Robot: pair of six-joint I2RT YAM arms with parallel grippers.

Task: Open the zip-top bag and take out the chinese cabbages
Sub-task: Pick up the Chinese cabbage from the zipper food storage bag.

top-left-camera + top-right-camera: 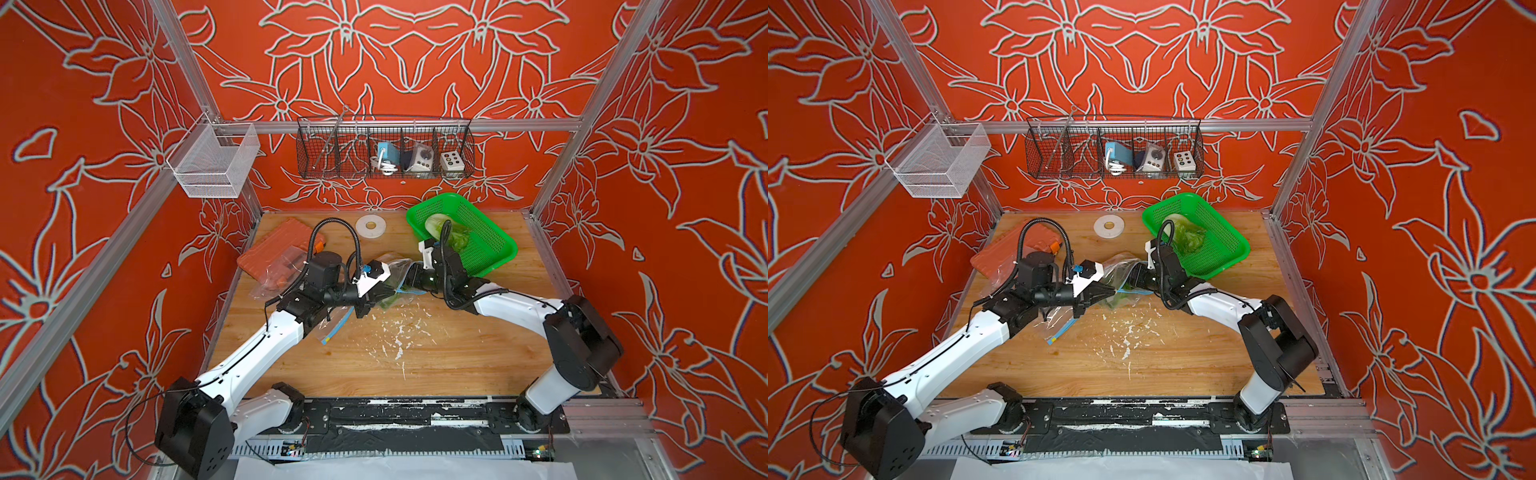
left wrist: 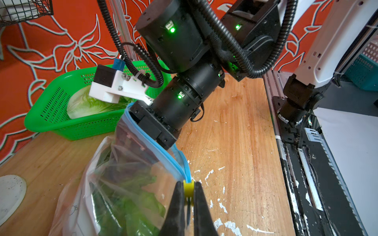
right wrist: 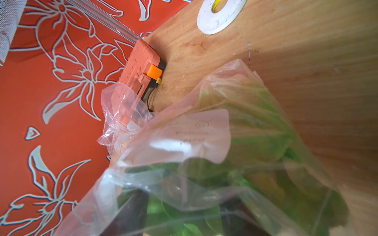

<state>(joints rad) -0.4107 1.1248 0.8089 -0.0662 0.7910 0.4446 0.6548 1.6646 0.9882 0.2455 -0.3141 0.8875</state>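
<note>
The clear zip-top bag (image 1: 395, 271) with a blue zip strip lies mid-table, raised between both arms. My left gripper (image 2: 188, 185) is shut on the bag's yellow slider (image 2: 188, 187) at one end of the open mouth. My right gripper (image 3: 180, 216) reaches in through that mouth. Its dark fingers (image 3: 128, 214) stand apart, with green leaves of a chinese cabbage (image 2: 131, 204) between them, blurred behind the plastic. Another chinese cabbage (image 1: 441, 226), pale with green tips, lies in the green basket (image 1: 494, 243). In both top views the right fingers are hidden inside the bag (image 1: 1121, 270).
An orange case (image 1: 282, 245) with a crumpled clear bag (image 1: 274, 280) on it sits at the back left. A white tape roll (image 1: 370, 227) lies at the back. A flat zip bag (image 1: 332, 328) lies under the left arm. A black wire rack (image 1: 384, 151) hangs on the wall.
</note>
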